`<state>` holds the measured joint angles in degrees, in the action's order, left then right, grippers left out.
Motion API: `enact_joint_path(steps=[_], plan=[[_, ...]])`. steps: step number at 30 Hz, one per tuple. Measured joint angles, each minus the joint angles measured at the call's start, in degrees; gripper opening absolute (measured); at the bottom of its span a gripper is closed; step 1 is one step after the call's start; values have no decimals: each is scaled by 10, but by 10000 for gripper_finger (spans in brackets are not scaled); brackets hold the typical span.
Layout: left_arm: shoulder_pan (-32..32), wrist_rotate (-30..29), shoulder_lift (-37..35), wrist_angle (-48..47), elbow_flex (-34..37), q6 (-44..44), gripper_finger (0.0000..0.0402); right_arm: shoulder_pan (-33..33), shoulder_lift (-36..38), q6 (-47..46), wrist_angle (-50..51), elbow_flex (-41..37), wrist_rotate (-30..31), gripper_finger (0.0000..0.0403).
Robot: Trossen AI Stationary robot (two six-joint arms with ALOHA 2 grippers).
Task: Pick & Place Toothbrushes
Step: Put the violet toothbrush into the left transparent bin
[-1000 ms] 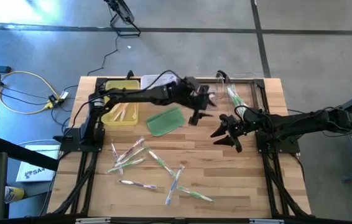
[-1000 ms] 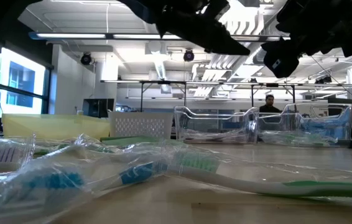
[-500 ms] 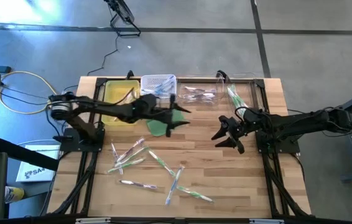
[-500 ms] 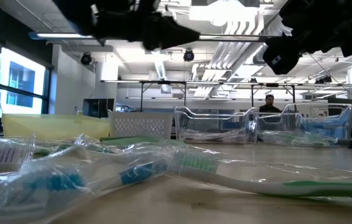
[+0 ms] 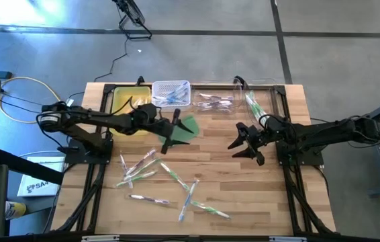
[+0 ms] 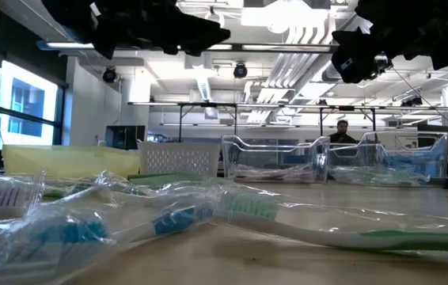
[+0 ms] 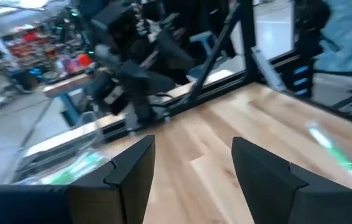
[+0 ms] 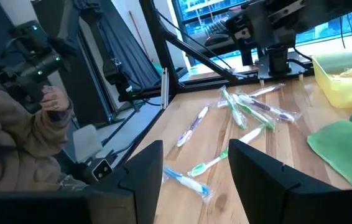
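many toothbrushes [image 5: 166,178] lie scattered on the table's [image 5: 257,195] near half, several in slippery clear wrappers — a pinch could skid off or drag a neighbour along. left gripper [image 5: 168,138] spread and empty above the green pad [image 5: 186,128]; right gripper [image 5: 244,142] spread, waiting mid-table. yellow bin [image 5: 126,111], white basket [image 5: 172,94] and clear trays [image 5: 213,101] along the far edge already hold some brushes.

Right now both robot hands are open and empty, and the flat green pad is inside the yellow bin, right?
Not quite. The high view shows the green pad lying on the table beside the yellow bin. Left end effector and right end effector are open and empty.
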<state>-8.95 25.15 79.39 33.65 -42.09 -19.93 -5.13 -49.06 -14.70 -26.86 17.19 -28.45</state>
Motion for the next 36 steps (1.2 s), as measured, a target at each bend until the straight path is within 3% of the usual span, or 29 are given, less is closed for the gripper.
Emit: enact_joint_path(steps=[17,21,28,33,36], plan=[[0,13,0,-34,0,7,207,0,0,44,0,0,18,175],[-1,11,-3,-33,0,-41,207,0,0,18,-1,0,29,175],[-27,6,-52,-62,12,-84,207,-3,37,11,-3,0,26,175],[-27,-11,-120,-53,75,-83,207,-3,92,28,37,0,29,175],[-26,-20,-168,-1,128,-78,207,-3,120,30,56,0,39,175]])
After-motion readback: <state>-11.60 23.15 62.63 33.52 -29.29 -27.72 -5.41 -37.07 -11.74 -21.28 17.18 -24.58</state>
